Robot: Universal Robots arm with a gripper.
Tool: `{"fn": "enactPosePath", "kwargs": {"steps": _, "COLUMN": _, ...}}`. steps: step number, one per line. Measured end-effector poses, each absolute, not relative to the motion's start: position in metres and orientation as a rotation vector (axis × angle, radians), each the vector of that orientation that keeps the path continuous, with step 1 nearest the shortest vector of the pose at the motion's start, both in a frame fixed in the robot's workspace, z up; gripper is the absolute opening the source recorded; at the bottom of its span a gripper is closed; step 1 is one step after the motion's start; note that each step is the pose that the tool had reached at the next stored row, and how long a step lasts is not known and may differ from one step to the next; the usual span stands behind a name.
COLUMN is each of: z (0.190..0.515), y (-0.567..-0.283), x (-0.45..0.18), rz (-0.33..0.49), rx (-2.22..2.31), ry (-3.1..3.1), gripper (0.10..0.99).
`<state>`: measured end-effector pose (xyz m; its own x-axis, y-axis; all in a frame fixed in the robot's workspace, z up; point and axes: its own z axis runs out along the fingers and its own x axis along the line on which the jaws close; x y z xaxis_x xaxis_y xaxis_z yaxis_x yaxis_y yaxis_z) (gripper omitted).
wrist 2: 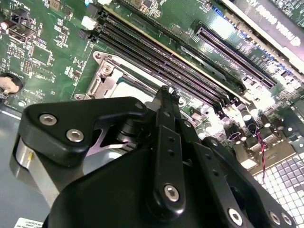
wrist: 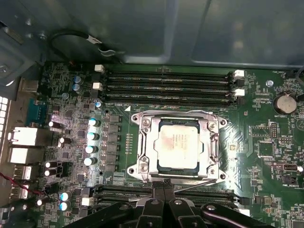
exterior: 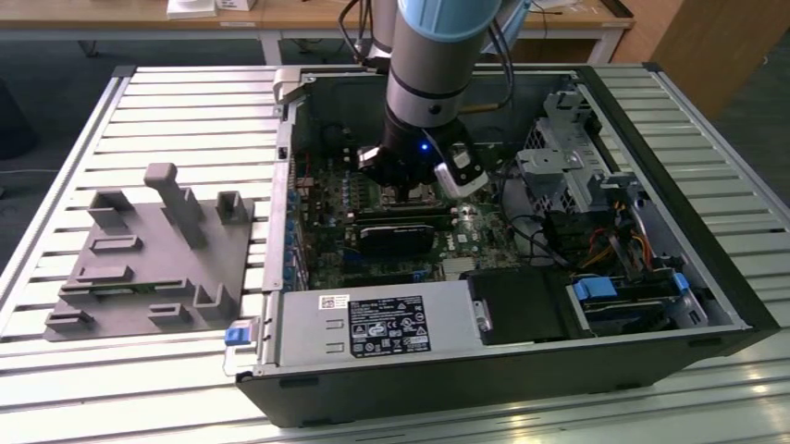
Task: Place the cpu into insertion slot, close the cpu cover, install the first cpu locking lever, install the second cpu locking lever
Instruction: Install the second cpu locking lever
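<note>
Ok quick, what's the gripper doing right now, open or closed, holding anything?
Gripper: fingers shut together, holding nothing, tips at the edge of the cpu cover, which is closed over the cpu.

Exterior view high above case, both wrist views close over motherboard

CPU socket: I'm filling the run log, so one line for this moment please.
cpu seated in insertion slot | cpu cover closed | gripper shut beside socket edge
</note>
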<state>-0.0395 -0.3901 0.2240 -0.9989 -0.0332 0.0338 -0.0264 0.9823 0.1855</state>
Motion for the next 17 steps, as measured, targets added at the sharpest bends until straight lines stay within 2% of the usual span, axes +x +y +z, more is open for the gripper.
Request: {"fn": "enactPosePath", "kwargs": {"steps": 17, "z": 0.2214, "y": -0.3904, "x": -0.0413, "rz": -0.291, "rx": 0.046, "ry": -3.089, "gripper": 0.114}}
